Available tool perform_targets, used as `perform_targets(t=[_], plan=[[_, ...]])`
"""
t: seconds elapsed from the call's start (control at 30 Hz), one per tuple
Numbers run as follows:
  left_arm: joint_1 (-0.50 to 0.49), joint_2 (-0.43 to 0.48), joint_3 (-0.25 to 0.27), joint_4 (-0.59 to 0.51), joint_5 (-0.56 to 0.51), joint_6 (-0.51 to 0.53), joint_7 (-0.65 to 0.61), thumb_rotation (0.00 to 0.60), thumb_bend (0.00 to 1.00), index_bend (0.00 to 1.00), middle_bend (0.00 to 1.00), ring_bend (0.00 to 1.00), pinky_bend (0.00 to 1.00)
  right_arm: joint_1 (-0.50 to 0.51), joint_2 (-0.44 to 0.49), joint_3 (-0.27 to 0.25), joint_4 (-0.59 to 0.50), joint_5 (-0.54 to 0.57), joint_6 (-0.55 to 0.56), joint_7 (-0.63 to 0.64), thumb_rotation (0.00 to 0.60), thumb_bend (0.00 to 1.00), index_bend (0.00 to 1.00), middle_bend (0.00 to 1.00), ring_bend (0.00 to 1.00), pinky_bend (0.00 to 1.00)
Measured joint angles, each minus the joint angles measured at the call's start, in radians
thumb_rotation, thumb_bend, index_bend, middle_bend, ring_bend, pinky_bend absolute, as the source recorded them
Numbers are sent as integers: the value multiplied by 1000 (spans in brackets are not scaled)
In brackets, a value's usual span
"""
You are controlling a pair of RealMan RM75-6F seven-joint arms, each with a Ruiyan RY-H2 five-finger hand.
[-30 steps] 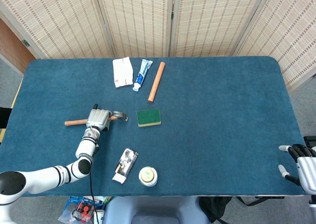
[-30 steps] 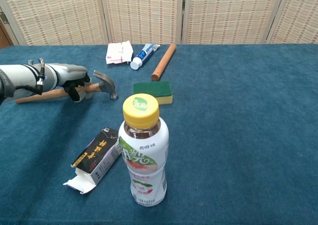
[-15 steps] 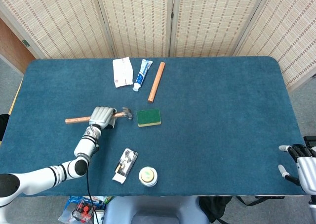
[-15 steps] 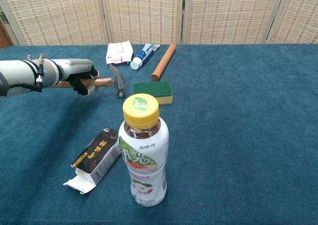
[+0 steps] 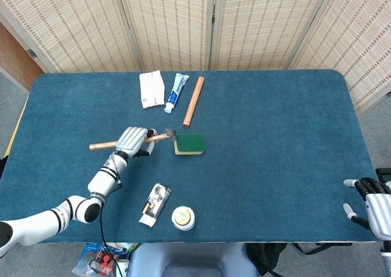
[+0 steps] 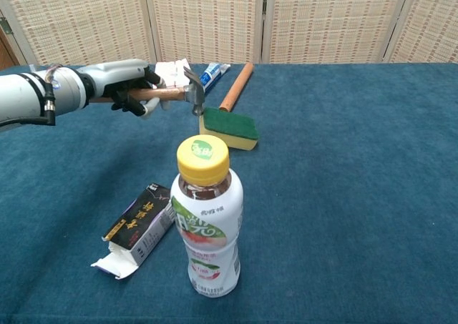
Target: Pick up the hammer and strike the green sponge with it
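My left hand (image 5: pixel 135 140) (image 6: pixel 127 86) grips the wooden handle of the hammer (image 5: pixel 158 137) (image 6: pixel 172 94), lifted off the table. The metal head (image 6: pixel 194 97) points down and touches the left edge of the green sponge (image 5: pixel 190 144) (image 6: pixel 230 126), which has a yellow underside and sits tilted, its left end raised. My right hand (image 5: pixel 371 205) rests at the table's front right corner, fingers apart, holding nothing; it shows in the head view only.
A wooden rod (image 5: pixel 193 101) (image 6: pixel 235 88), a toothpaste tube (image 5: pixel 176 92) and a white packet (image 5: pixel 151 88) lie behind the sponge. A yellow-capped bottle (image 6: pixel 207 222) (image 5: pixel 183 217) and an open dark carton (image 6: pixel 139 227) (image 5: pixel 155 204) stand near the front edge.
My left hand lifted the hammer and carried it right until its head reached the sponge's left edge. The sponge shifted slightly right and tipped. The right hand stayed still.
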Motion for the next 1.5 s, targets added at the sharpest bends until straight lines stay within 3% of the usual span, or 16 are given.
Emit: perform_targets(t=[0.23,0.57,0.8,1.17,1.5], plan=[[4,2,-3,13,133,18,-152,600,668,714,834,809,845,-1,2,0,-5,0,2,-6,600,263,326,373,230,264],[-5,1,-18,100,122,23,-170,600,668,715,834,809,846,-5,4,0,-6,2,6,-7,600,263,326,373,230,264],[1,5,-7,85,137,25,-189,600,668,717,841,830,846,-5,2,-1,-4,3,4,-6,600,263,326,373,230,264],[-40,-57,27,91,147,-23,-102,600,668,718,851,846,845,-10,0,-1,7,9,6,7,600,263,326,373,230,264],[-66,-118,34,150,60,-71,28,600,668,718,851,842,845,-20,-2,-3,22,12,14,24,600,263,326,373,230,264]])
